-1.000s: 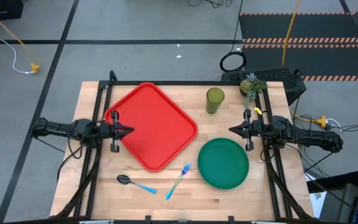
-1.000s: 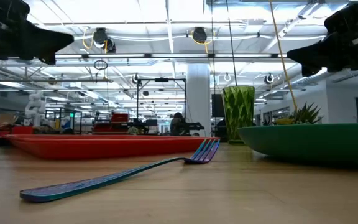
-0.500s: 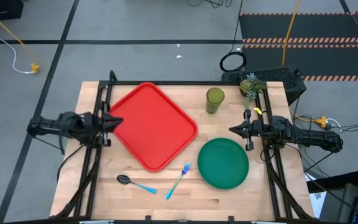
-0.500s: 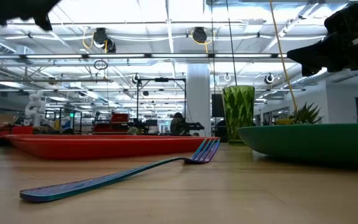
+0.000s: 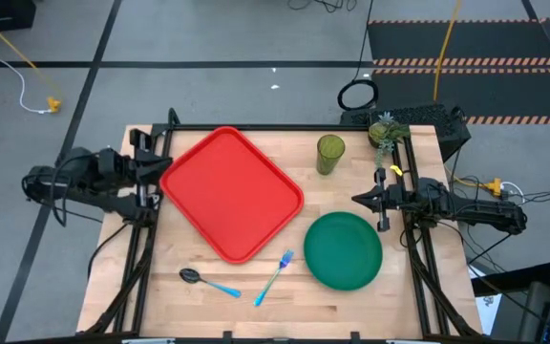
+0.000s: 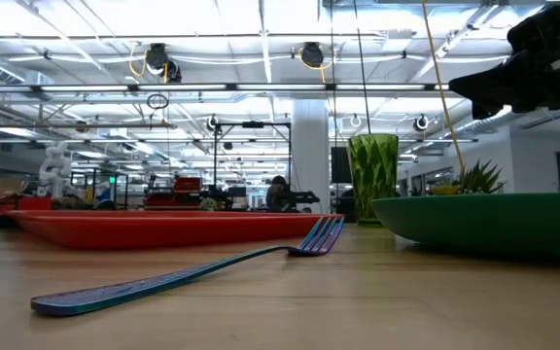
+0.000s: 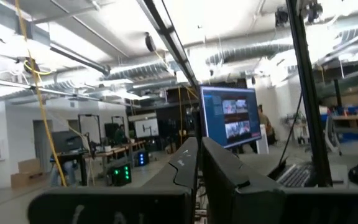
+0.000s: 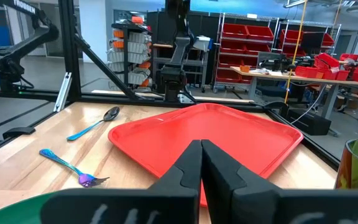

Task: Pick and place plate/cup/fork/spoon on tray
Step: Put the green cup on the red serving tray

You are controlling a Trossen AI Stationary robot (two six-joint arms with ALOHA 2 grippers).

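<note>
Table (image 5: pixel 351 301): light wood top, black frame rails along edges. Red tray (image 5: pixel 232 191) lies flat on left-centre, set diagonally. Green plate (image 5: pixel 343 249) on right, near side, just beside tray's right corner. Olive cup (image 5: pixel 330 154) upright at far side, right of tray. Small potted plant (image 5: pixel 382 131) at far right corner. Spoon (image 5: pixel 207 281) and fork (image 5: pixel 274 276) lie near front edge, apart, fork between spoon and plate.

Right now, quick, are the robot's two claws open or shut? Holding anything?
Left gripper: shut, holding nothing, at the table's left edge beside the tray.
Right gripper: shut, holding nothing, near the plate.
</note>
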